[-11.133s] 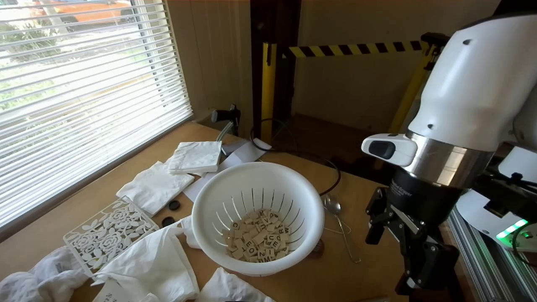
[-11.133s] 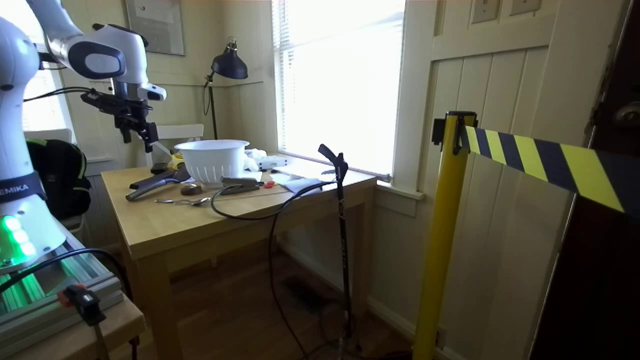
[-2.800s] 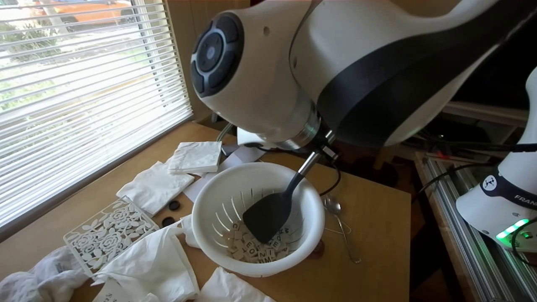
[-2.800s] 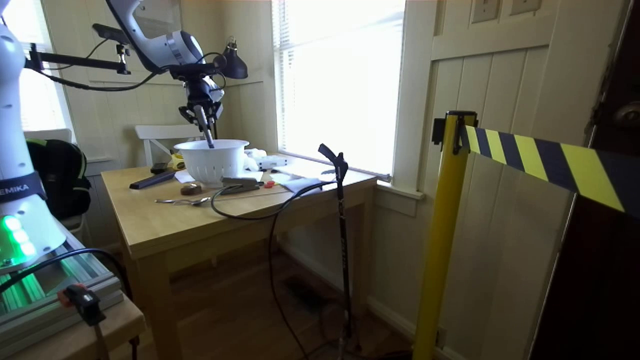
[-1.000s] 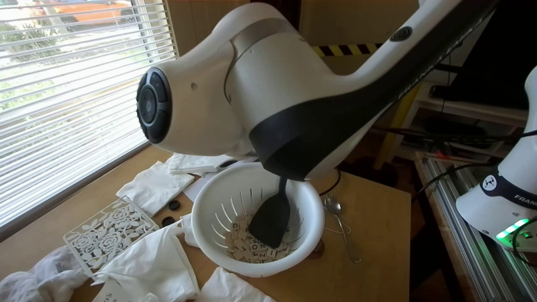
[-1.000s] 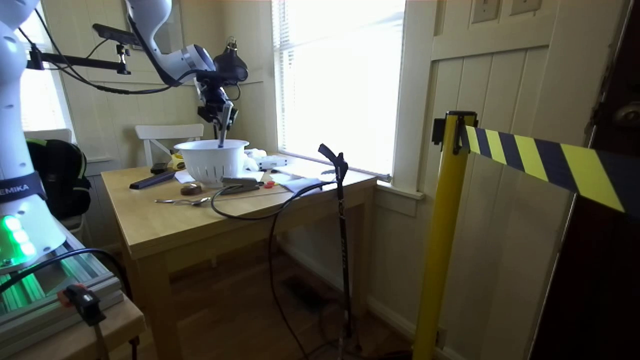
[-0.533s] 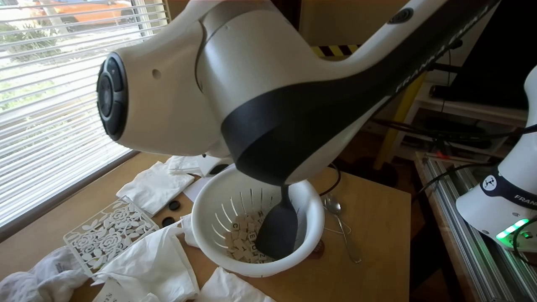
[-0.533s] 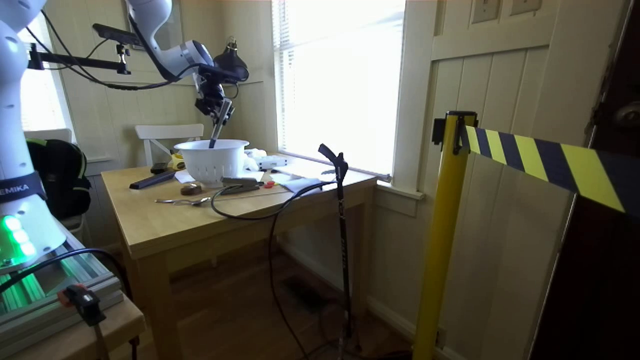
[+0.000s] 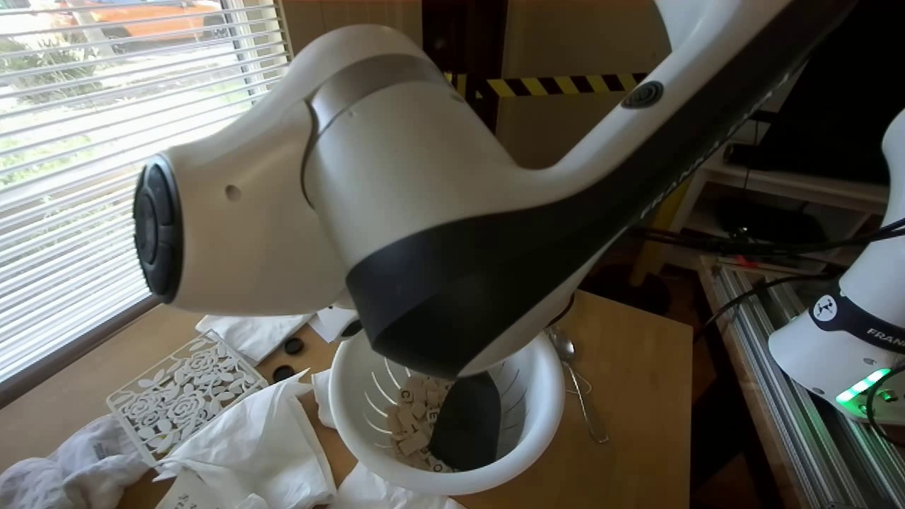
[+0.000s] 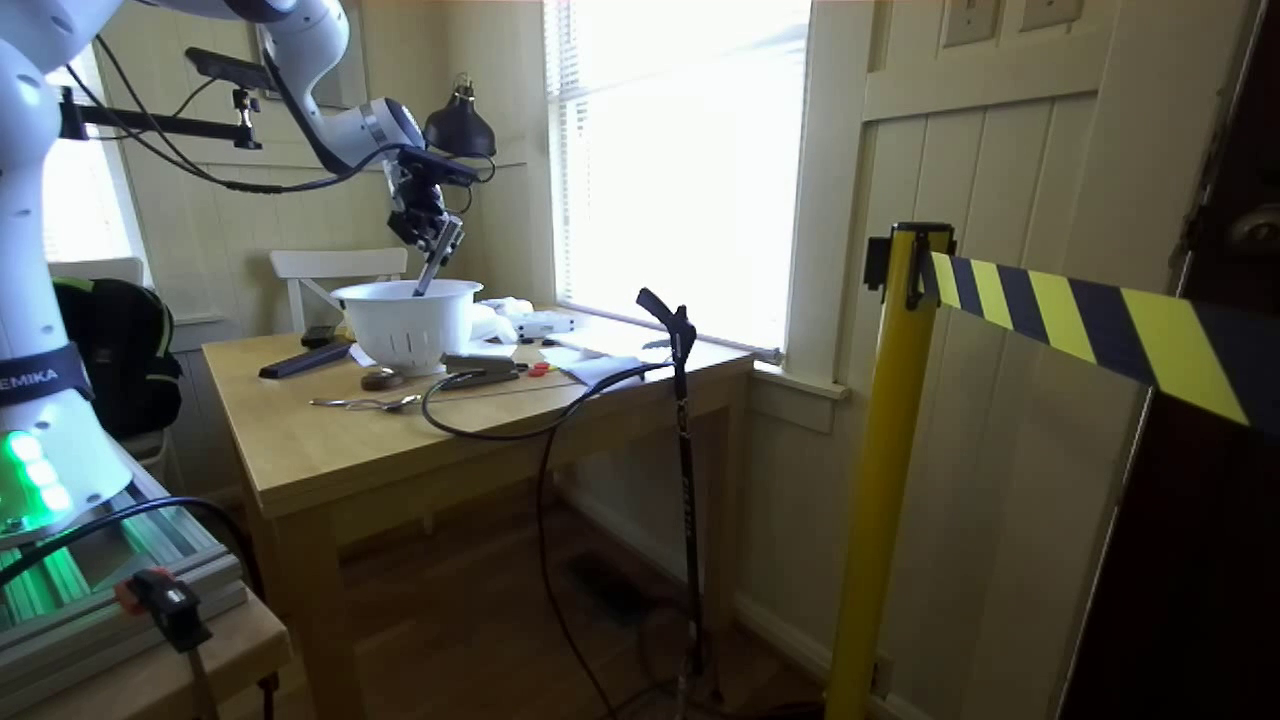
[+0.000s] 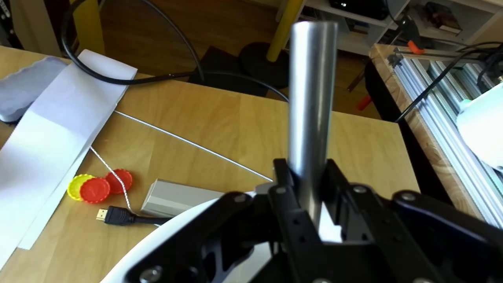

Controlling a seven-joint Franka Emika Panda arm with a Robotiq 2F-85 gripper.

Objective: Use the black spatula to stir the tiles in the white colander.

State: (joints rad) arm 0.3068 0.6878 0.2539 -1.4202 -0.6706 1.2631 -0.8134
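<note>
The white colander [image 10: 405, 335] stands on the table, with letter tiles [image 9: 409, 424] gathered in its bottom. My gripper [image 11: 307, 169] is shut on the black spatula's steel handle [image 11: 313, 90], which rises between its fingers in the wrist view. In an exterior view the spatula's dark blade [image 9: 466, 428] is down inside the colander, at the side near the spoon, covering part of the tiles. The arm hides the gripper there. In an exterior view the gripper [image 10: 438, 238] hangs just above the colander, the handle slanting down over the rim.
A metal spoon [image 9: 576, 396] lies beside the colander. Around it are a white lattice panel [image 9: 187, 392], white cloths [image 9: 254, 445], a grey box [image 11: 177, 198], red bottle caps [image 11: 95, 190], paper [image 11: 51, 129] and a black cable [image 11: 157, 78]. A lamp [image 10: 462, 125] stands behind the table.
Eleven seconds ago the gripper held nothing; now it holds the spatula. Within the last half second the arm sank, and the colander slid along the table, leftward in an exterior view, with the blade inside.
</note>
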